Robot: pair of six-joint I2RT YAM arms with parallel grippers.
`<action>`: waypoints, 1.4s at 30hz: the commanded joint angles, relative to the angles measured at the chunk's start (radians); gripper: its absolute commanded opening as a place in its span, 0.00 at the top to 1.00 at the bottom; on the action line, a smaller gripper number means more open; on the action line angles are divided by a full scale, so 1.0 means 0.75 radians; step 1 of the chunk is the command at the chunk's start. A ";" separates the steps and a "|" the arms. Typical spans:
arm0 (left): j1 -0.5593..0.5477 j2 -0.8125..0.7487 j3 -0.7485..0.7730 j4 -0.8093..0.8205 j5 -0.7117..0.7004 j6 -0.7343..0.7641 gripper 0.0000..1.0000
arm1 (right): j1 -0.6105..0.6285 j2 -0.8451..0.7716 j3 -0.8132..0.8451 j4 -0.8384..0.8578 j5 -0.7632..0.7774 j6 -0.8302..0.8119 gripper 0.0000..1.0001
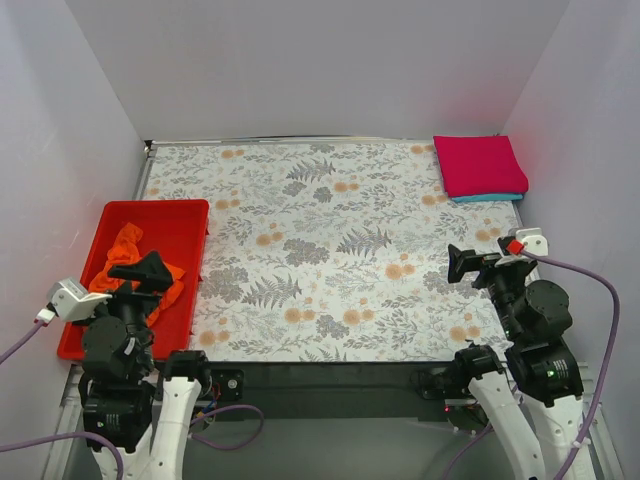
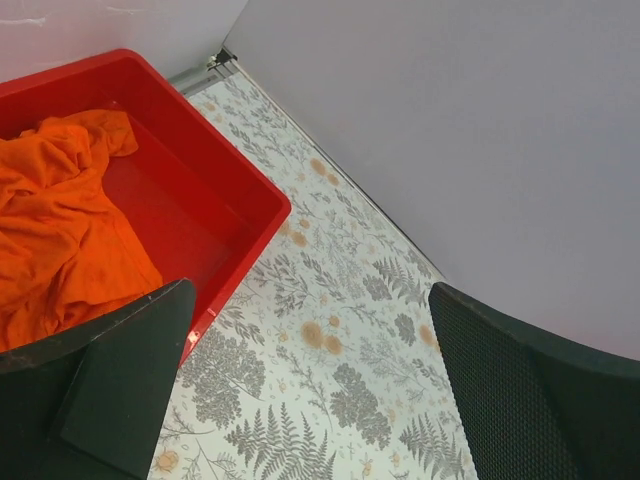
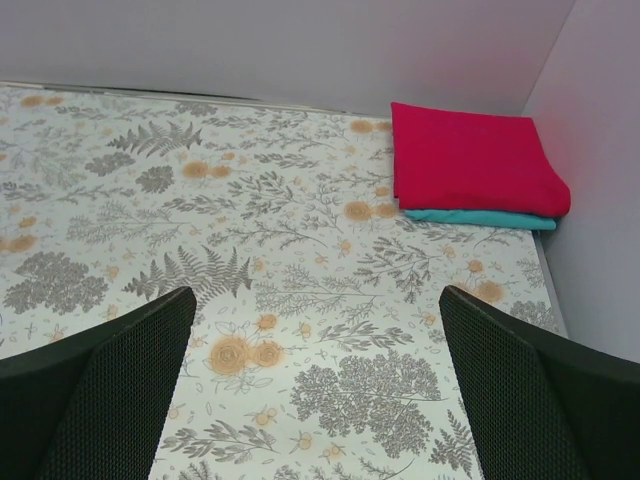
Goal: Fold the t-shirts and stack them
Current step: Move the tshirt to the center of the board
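Note:
A crumpled bright orange t-shirt point(image 1: 128, 258) lies in the red tray point(image 1: 160, 212) at the left; it also shows in the left wrist view point(image 2: 55, 230). A magenta-pink folded t-shirt point(image 1: 478, 164) lies on top of a teal folded one point(image 1: 490, 197) at the far right corner; both show in the right wrist view, pink point(image 3: 468, 165) over teal point(image 3: 480, 218). My left gripper point(image 1: 142, 272) is open and empty above the tray's near part. My right gripper point(image 1: 470, 264) is open and empty above the table's right side, short of the stack.
The table carries a floral cloth point(image 1: 330, 250). White walls close in the back and both sides. The red tray's rim point(image 2: 255, 190) stands beside the left wall. A dark bar runs along the near table edge point(image 1: 330, 375).

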 commanded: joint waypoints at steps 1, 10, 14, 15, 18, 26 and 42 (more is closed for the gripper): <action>0.005 0.068 -0.016 -0.002 0.004 -0.032 0.02 | 0.004 0.039 0.039 -0.002 -0.033 0.048 0.02; 0.005 0.375 -0.110 0.066 0.201 -0.113 0.02 | 0.012 0.182 0.037 -0.029 -0.125 0.116 0.02; 0.007 0.722 -0.183 0.086 0.258 -0.195 0.02 | 0.021 0.239 0.023 -0.025 -0.215 0.106 0.02; 0.007 0.780 -0.202 0.090 0.236 -0.280 0.02 | 0.023 0.253 0.019 -0.019 -0.278 0.103 0.02; 0.007 0.974 -0.261 0.147 0.144 -0.397 0.02 | 0.033 0.286 0.002 -0.017 -0.384 0.099 0.02; 0.248 1.416 -0.200 0.305 0.029 -0.484 0.02 | 0.061 0.335 -0.010 -0.017 -0.501 0.122 0.02; 0.489 1.748 -0.224 0.407 0.062 -0.459 0.41 | 0.078 0.493 -0.033 -0.051 -0.695 0.124 0.02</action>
